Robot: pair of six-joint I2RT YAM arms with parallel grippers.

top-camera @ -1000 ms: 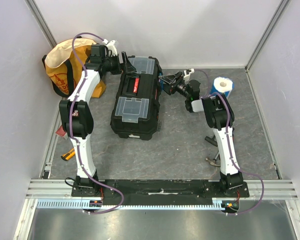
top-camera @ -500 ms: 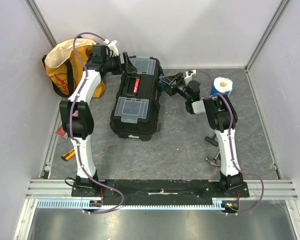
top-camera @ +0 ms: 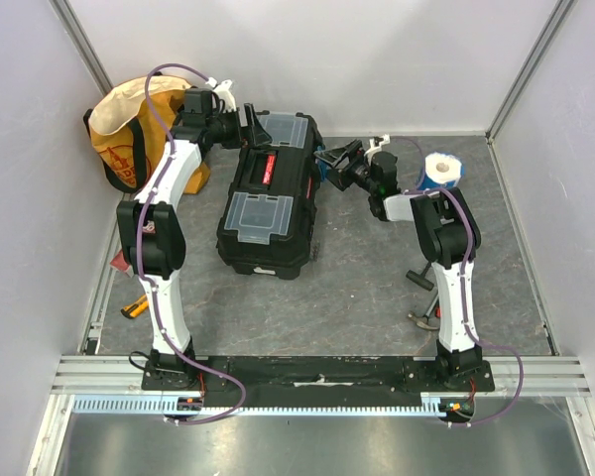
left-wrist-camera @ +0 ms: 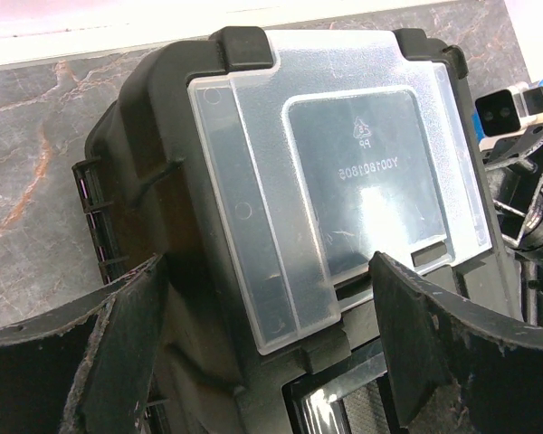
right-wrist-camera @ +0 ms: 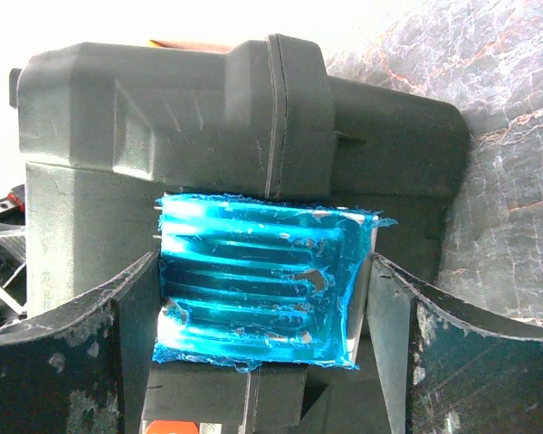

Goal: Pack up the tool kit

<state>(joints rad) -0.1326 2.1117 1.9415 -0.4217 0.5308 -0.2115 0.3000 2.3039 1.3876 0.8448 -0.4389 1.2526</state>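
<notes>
Two clear lids (top-camera: 261,213) close the top compartments of the toolbox (top-camera: 274,254); through the far one, seen from the left wrist, only dark plastic shows, so I cannot tell what is inside. The toolbox lies lengthwise at the far middle of the counter (top-camera: 357,297), slightly askew, its lid down. A yellow bag (top-camera: 129,139) slumps in the far left corner with its mouth open, its contents out of sight. A white roll (top-camera: 440,169) stands at the far right.

The left fingers (left-wrist-camera: 118,362) are spread wide over the toolbox's far left edge, one on each side of the far lid's near corner, holding nothing. The right fingers (right-wrist-camera: 63,371) are also wide, straddling the blue latch (right-wrist-camera: 262,289) on the toolbox's right side; whether they touch it I cannot tell.

Bare counter runs from the toolbox to the arm bases. Small tools (top-camera: 423,297) lie near the right arm, and one with a yellow handle (top-camera: 134,307) lies at the left edge.

The far lid carries a moulded triangle with "PP" and a reversed code line. The red-white label (top-camera: 269,167) and the bag's red print are too small to read.
</notes>
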